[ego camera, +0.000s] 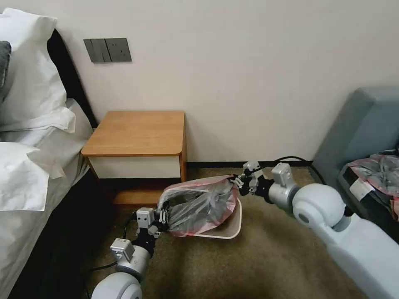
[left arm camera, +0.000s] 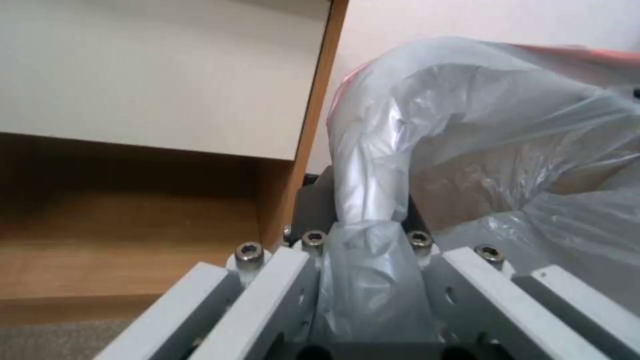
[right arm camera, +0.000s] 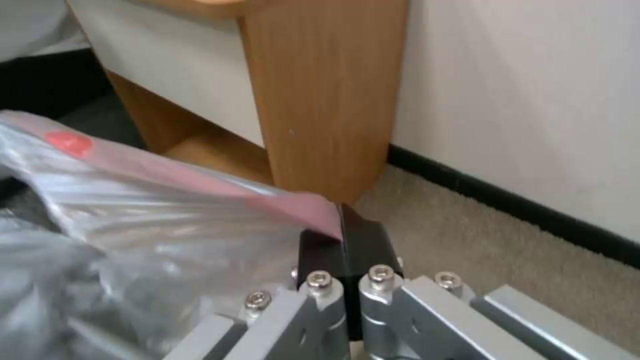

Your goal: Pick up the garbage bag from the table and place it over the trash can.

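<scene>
Now garbage bag (ego camera: 202,206) btwn both claws

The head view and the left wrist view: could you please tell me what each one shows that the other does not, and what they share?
Head view alone: the trash can on the carpet, the right gripper shut on the far edge of the garbage bag, the table top, a bed, a wall switch plate and a second plastic bundle at the right. Left wrist view alone: a twisted rope of bag film running between the left gripper jaws. Both: the garbage bag, the left gripper shut on it, the table's white drawer front and low shelf.
</scene>
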Controlling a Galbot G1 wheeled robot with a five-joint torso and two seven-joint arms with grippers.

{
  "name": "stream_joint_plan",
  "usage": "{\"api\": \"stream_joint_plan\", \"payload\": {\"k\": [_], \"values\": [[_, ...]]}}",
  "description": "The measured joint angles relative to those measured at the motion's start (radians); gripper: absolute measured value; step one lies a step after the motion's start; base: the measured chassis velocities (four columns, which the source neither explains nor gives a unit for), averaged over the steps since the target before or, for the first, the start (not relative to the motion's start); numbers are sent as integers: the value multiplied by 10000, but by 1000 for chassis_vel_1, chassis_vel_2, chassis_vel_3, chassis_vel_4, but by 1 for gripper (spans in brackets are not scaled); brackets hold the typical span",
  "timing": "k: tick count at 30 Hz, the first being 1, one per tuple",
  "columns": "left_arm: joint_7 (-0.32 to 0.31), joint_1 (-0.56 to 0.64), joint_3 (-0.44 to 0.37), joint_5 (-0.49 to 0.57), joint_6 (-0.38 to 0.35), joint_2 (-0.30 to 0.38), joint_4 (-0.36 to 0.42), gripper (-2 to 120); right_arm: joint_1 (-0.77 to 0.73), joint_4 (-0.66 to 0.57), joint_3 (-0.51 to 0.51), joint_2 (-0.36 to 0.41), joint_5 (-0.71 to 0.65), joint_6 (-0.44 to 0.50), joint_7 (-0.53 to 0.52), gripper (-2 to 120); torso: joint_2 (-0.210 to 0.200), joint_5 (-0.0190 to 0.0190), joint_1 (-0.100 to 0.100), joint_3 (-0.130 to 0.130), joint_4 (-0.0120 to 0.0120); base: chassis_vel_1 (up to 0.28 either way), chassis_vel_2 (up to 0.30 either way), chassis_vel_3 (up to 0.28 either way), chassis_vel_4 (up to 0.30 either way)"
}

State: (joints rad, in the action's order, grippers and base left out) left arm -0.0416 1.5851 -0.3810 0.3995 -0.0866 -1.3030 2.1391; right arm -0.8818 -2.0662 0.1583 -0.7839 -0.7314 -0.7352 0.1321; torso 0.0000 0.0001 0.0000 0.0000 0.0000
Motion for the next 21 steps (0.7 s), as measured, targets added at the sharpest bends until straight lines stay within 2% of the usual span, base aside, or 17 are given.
{"api": "stream_joint_plan", "payload": {"k": [9, 11, 12, 14, 15, 18, 19, 21], "values": [[61, -215, -311, 1168, 77, -35, -408, 3, -555, 143, 425, 185, -661, -2, 284, -1, 0, 0, 0, -1, 0, 0, 0, 0, 0], [61, -268, -360, 1334, 87, -34, -504, 3, -666, 126, 608, 191, -1098, -2, 226, 7, 0, 0, 0, -1, 0, 0, 0, 0, 0], [61, -268, -360, 1334, 87, -34, -504, 3, -666, 126, 608, 191, -1098, -2, 226, 7, 0, 0, 0, -1, 0, 0, 0, 0, 0], [61, -321, -378, 1512, 85, -33, -571, 3, -741, 115, 821, 171, -1464, 1, 61, 17, 0, 0, 0, -1, 0, 0, 0, 0, 0], [61, -321, -378, 1512, 85, -33, -571, 3, -741, 115, 821, 171, -1464, 1, 61, 17, 0, 0, 0, -1, 0, 0, 0, 0, 0], [40, -416, -413, 1902, -48, -33, -652, 3, -983, 82, 1284, 258, -1786, 12, -14, 32, 0, -1, 0, -1, 0, 0, 0, 0, 0], [40, -416, -413, 1902, -48, -33, -652, 3, -983, 82, 1284, 258, -1786, 12, -14, 32, 0, -1, 0, -1, 0, 0, 0, 0, 0], [-19, -467, -442, 2116, -135, -30, -686, 3, -1207, 68, 1524, 389, -1792, 16, -5, 41, 0, -1, 0, -1, 0, 0, 0, 0, 0]]}}
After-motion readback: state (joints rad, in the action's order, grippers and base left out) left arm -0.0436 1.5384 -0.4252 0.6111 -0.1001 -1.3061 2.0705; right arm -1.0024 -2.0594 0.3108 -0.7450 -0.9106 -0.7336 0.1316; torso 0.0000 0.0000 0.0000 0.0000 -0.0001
